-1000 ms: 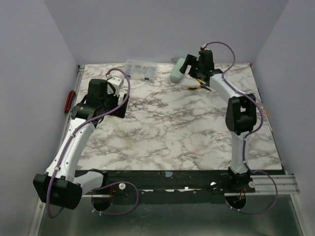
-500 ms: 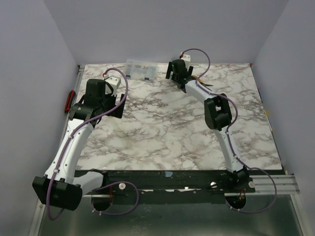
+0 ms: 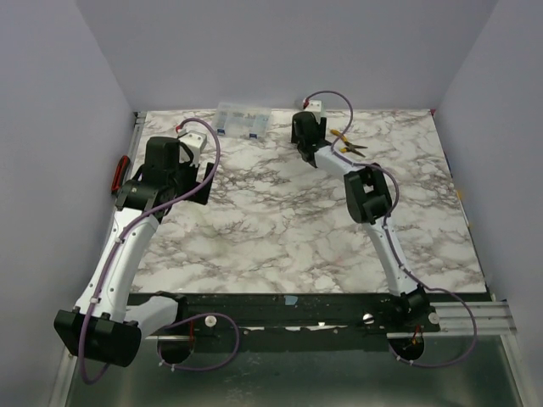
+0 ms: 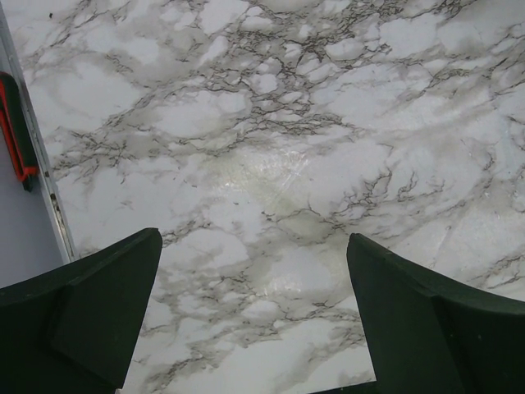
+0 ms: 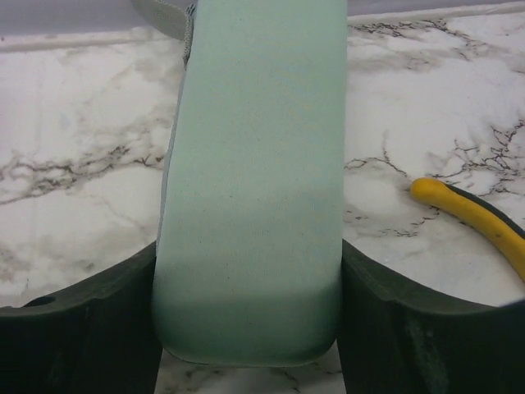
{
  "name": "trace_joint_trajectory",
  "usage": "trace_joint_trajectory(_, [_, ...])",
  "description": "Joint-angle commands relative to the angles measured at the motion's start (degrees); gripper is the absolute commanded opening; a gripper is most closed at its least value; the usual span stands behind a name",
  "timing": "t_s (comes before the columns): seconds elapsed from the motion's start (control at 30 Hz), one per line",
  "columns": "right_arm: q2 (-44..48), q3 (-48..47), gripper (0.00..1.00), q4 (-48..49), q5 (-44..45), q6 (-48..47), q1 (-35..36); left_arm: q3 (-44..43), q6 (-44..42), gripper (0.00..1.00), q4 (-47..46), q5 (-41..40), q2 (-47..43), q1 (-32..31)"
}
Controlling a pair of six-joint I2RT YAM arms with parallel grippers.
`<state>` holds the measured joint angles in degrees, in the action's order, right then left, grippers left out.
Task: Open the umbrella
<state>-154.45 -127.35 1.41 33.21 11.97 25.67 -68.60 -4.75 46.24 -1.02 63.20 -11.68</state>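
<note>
- the umbrella runs off the right wrist view's top edge; from above, the right gripper hides it;
- the pliers are cut by that view's right edge;
- the compartment box contents are too small to tell

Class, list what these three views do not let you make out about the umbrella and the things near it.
Top view: the umbrella is hidden beneath the right gripper.
Right wrist view: its far end runs off the top edge; handle and shaft unseen.
Right wrist view: the pliers show one yellow handle, cut by the right edge.
Top view: the clear box contents are too small.
</note>
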Motion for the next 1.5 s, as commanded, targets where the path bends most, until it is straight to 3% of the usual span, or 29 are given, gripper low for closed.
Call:
trace_joint_trajectory(0.0, [7.62, 10.04, 0.65, -0.35, -11.0, -4.95, -0.29, 0.16, -3.53, 0.99, 0.0, 0.89, -0.2, 0.43])
trace_joint_trajectory(0.13, [15.95, 24.01, 0.53, -0.53, -20.06, -10.28, -0.18, 0.83, -4.3, 0.99, -0.97, 3.71, 0.59, 0.57])
trace_joint_trajectory(0.33, [28.11, 42.63, 0.51, -3.1, -32.48, -16.14, -0.09, 1.53, -3.48, 0.99, -2.32, 7.43, 2.47, 1.48])
trace_joint_trajectory(0.57, [38.64, 56.81, 0.53, -10.69, -40.98, -22.52, 0.86, 5.3, 0.07, 0.98, -6.55, 19.57, 1.72, 3.52])
trace_joint_trajectory(0.73, [45.97, 67.27, 0.57, -16.61, -41.57, -26.94, 0.89, 15.22, 2.12, 0.98, -19.34, 22.98, -5.23, 3.77])
trace_joint_trajectory(0.9, [54.43, 76.56, 0.67, -16.9, -44.22, -33.35, 1.22, 26.7, -3.45, 0.99, -31.08, 29.99, -14.81, 3.62])
trace_joint_trajectory(0.97, [56.59, 78.35, 0.75, -16.54, -44.06, -36.87, 1.28, 27.63, -7.47, 0.99, -29.82, 32.7, -15.8, 3.52])
trace_joint_trajectory(1.07, [58.82, 77.79, 1.0, -17.4, -44.13, -40.34, 1.27, 28.43, -15.72, 0.99, -26.88, 38.76, -16.25, 3.44])
trace_joint_trajectory(1.3, [61.38, 68.05, 1.0, -24.28, -51.44, -39.57, 1.23, 31.22, -19.55, 0.99, -32.42, 37.56, -11.55, 0.79])
trace_joint_trajectory(1.47, [57.57, 60.22, 1.0, -25.01, -50.45, -35.83, 1.3, 32.07, -21.41, 0.99, -38.59, 32.49, -6.71, -3.53])
